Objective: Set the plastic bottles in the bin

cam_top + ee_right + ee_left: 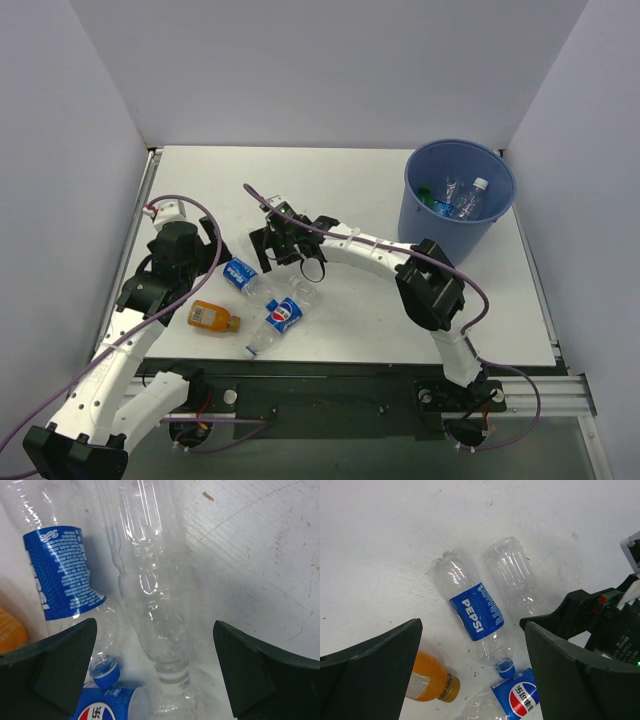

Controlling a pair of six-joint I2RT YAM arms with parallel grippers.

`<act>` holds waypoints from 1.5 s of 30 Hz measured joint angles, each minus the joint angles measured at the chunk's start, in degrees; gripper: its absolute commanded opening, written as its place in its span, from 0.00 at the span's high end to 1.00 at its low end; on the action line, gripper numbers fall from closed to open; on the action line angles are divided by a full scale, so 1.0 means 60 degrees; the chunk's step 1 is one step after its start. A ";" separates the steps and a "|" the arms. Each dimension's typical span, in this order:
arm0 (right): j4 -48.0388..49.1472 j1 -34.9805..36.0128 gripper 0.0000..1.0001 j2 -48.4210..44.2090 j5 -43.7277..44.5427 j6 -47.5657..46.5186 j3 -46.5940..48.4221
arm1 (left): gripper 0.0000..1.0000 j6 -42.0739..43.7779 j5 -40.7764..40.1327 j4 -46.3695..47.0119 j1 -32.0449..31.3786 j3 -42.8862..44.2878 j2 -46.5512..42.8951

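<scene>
Four bottles lie in a cluster at the table's front left. A Pepsi-labelled clear bottle (240, 273) (472, 612) with a blue cap, an unlabelled clear bottle (302, 288) (150, 590) with a white cap (172, 680), a second Pepsi bottle (278, 318) (517, 700) and a stubby orange bottle (213, 317) (427, 680). My right gripper (285, 248) (155, 625) is open, its jaws straddling the unlabelled bottle's neck. My left gripper (207, 252) (472, 625) is open and empty above the first Pepsi bottle. The blue bin (420, 215) stands at the back right.
Inside the bin lie a green bottle (425, 192) and a clear white-capped bottle (470, 197). White walls close the table on the left, back and right. My right gripper's body (605, 625) sits close beside my left gripper's right finger.
</scene>
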 measured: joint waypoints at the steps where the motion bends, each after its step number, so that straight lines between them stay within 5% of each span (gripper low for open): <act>1: 0.0007 -0.0015 0.14 0.0197 0.0000 0.0004 0.0138 | 0.05 -0.0004 0.0000 0.0004 0.0011 0.0000 0.0000; 11: -0.0073 -0.0339 0.55 0.1224 -0.0051 0.0248 0.0550 | 0.05 -0.0062 0.0007 0.0004 0.0055 -0.0015 0.0000; 18: -0.0138 -0.1056 0.57 0.0226 0.0291 0.0339 -0.0393 | 0.05 -0.0069 0.0007 0.0007 0.0069 -0.0015 0.0000; 32: 0.1082 -0.2055 0.54 -0.8193 0.4244 -0.1264 -0.1861 | 0.05 -0.0069 0.0222 0.0022 0.0317 -0.0084 0.0036; 37: 0.1559 -0.3322 0.52 -0.9089 0.5300 -0.1770 -0.2510 | 0.06 -0.0069 0.0331 0.0025 0.0372 -0.0084 0.0040; 45: 0.1825 -0.5187 0.12 -0.8287 0.5730 -0.1818 -0.4098 | 0.06 -0.0062 0.0430 0.0029 0.0386 -0.0087 0.0036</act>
